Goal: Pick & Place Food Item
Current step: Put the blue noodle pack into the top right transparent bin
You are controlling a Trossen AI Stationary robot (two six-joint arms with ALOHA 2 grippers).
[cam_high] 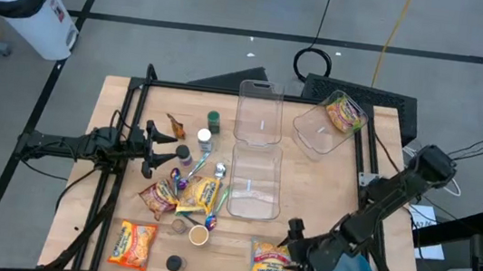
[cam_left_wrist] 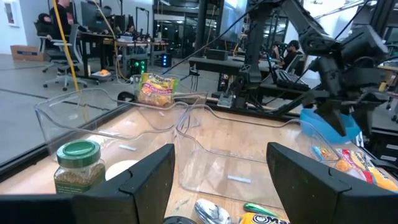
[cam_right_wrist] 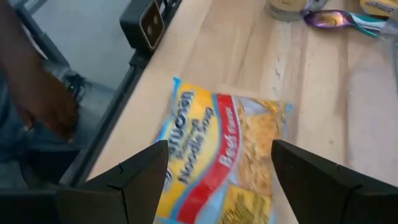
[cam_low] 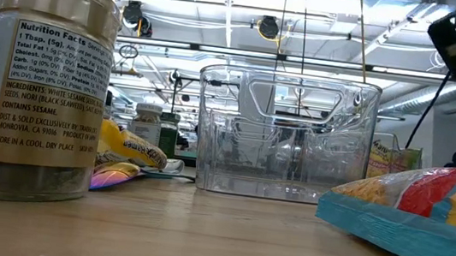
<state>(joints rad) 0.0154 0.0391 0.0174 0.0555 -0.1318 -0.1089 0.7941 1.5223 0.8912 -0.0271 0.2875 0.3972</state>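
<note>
Hovering wide-open right end effector (cam_right_wrist: 214, 180) over Beef noodle packet (cam_right_wrist: 221, 155) (Maruchan), left end effector (cam_left_wrist: 221, 180) wide

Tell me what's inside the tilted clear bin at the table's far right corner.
One yellow noodle packet lies inside the tilted clear bin. Nothing else shows through its walls; whatever is under the packet is hidden.

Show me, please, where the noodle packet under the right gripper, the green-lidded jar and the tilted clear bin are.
Noodle packet (cam_right_wrist: 217, 155): right wrist view, on its red stripe.
Green-lidded jar (cam_left_wrist: 78, 167): left wrist view, on its glass body.
Tilted clear bin (cam_high: 318, 129): high view, on its clear floor.
</note>
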